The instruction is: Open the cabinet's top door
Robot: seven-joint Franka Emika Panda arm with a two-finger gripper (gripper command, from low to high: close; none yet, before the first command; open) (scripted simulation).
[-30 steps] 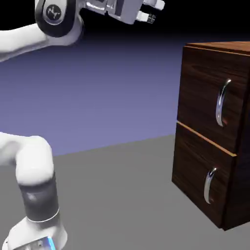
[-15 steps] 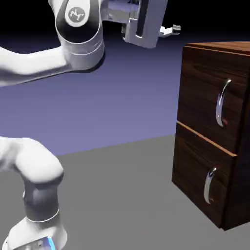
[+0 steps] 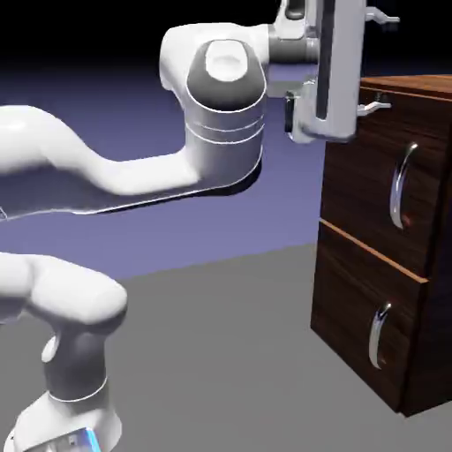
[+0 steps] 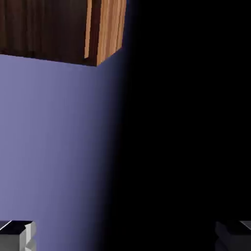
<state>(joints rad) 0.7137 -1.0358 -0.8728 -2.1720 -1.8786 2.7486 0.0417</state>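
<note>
Exterior view has my gripper (image 3: 378, 60) spread wide and empty up by the cabinet (image 3: 353, 221)'s top front corner, well above the top door (image 3: 375, 190)'s long handle (image 3: 402, 185), so dropping carelessly I could knock the corner or miss the bar.

1. The cabinet (image 3: 362, 256) is showing dark brown wood grain, with a lighter orange-brown strip running between its two panels.
2. On the top door (image 3: 375, 177), the curved handle (image 3: 402, 187) is gleaming silver.
3. Left of the cabinet, the arm (image 3: 150, 172) is showing glossy white with grey joint bands.
4. The floor (image 3: 229, 353) is lying plain grey.
</note>
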